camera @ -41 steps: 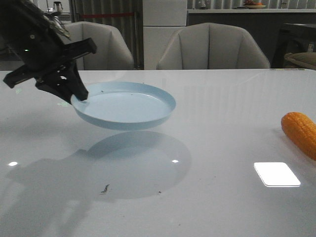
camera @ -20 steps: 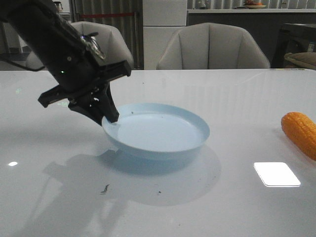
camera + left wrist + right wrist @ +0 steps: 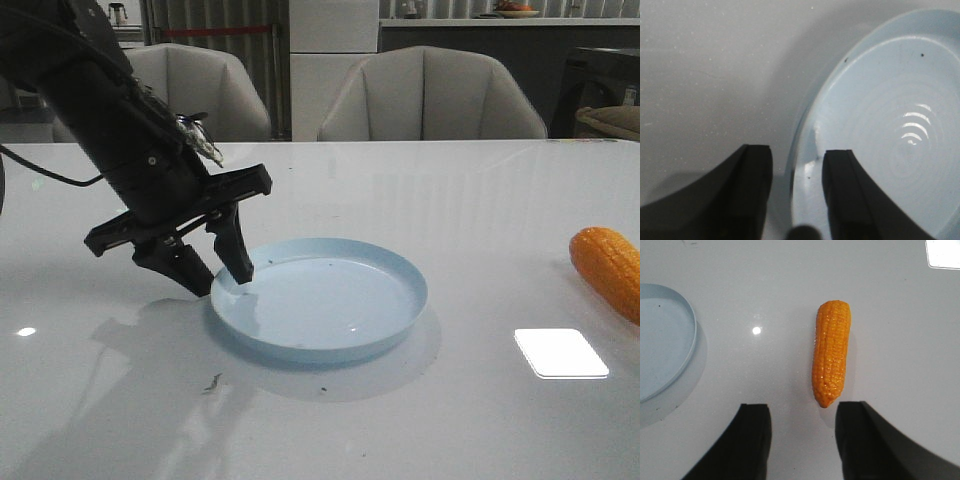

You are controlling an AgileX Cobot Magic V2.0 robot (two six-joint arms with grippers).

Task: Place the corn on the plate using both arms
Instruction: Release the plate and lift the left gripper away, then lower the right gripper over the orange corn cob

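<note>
Left hand is straddling the plate rim with fingers parted, plate lying mid-counter, while the partly open right hand is hovering near the corn: likely light, stiff, glossy-slippery, best gripped mid-cob.

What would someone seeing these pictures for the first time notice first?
Probably the big black left gripper at the table's left, its fingers open and straddling the rim of the pale blue plate, which sits on the table. Next, the bright orange corn, lying alone at the far right with the right gripper open above it.
</note>
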